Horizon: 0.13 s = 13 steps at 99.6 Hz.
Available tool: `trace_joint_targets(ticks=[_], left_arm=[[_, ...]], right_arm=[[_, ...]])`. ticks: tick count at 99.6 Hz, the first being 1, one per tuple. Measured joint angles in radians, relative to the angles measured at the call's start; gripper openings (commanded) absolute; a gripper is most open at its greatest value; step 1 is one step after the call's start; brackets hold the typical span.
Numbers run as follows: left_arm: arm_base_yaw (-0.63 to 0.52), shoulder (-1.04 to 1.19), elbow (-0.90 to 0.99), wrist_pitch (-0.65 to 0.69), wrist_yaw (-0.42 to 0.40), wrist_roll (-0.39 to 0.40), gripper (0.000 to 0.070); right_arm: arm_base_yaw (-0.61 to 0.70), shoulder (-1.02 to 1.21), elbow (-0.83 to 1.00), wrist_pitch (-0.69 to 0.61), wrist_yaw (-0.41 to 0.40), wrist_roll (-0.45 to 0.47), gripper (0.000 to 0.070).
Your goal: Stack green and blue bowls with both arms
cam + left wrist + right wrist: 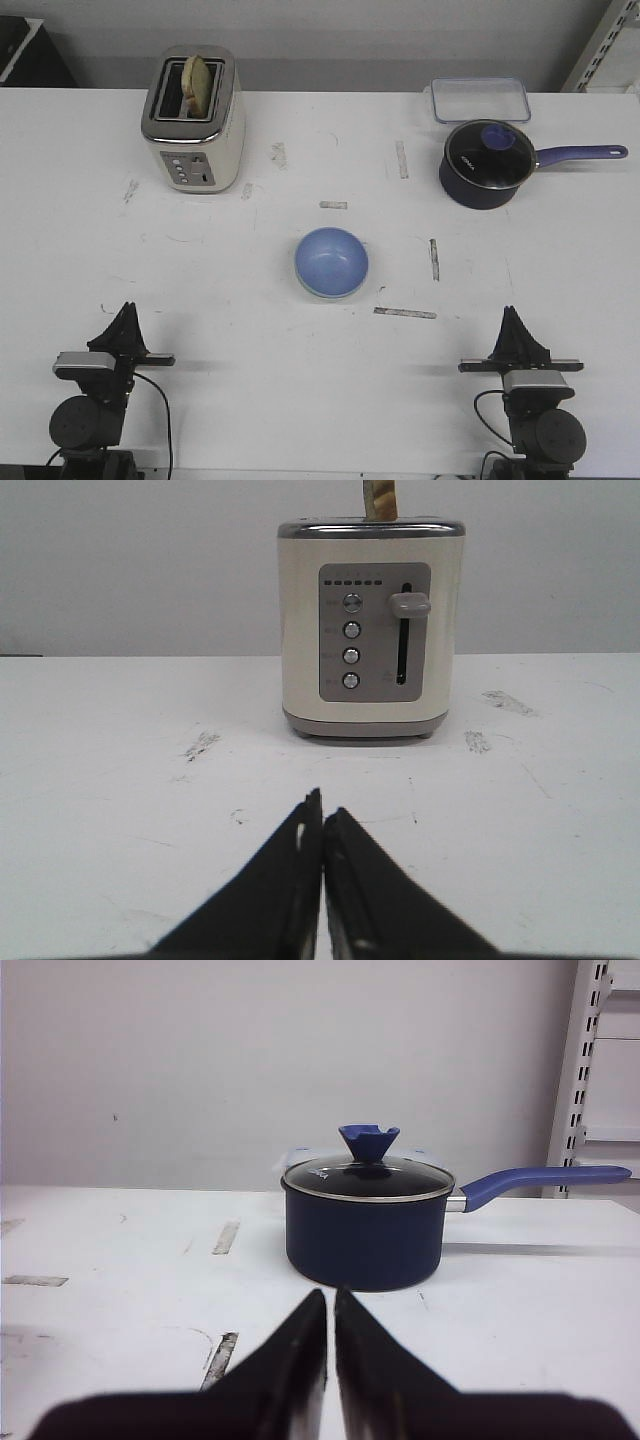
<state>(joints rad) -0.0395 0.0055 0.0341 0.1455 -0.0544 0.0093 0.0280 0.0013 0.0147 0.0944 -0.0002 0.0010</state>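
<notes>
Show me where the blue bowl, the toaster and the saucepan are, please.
blue bowl [331,262]: front view, inside of the bowl.
toaster [372,630]: left wrist view, control panel face.
saucepan [364,1235]: right wrist view, side wall of the pan.

The robot has two black arms. Each arm ends in a black claw that comes to a sharp point, like a little tent: the left claw [127,318] and the right claw [513,325]. Behind each claw sits a small grey block with a thin black bar across it. Under that is a round black joint. Loose black cables curl beside each arm.
</notes>
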Motion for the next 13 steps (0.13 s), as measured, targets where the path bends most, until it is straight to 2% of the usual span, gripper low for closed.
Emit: trace_joint_targets(ticks=[13], left_arm=[[0.000,0.000,0.000,0.000,0.000,0.000,0.0002]], right_arm=[[0.000,0.000,0.000,0.000,0.000,0.000,0.0010]])
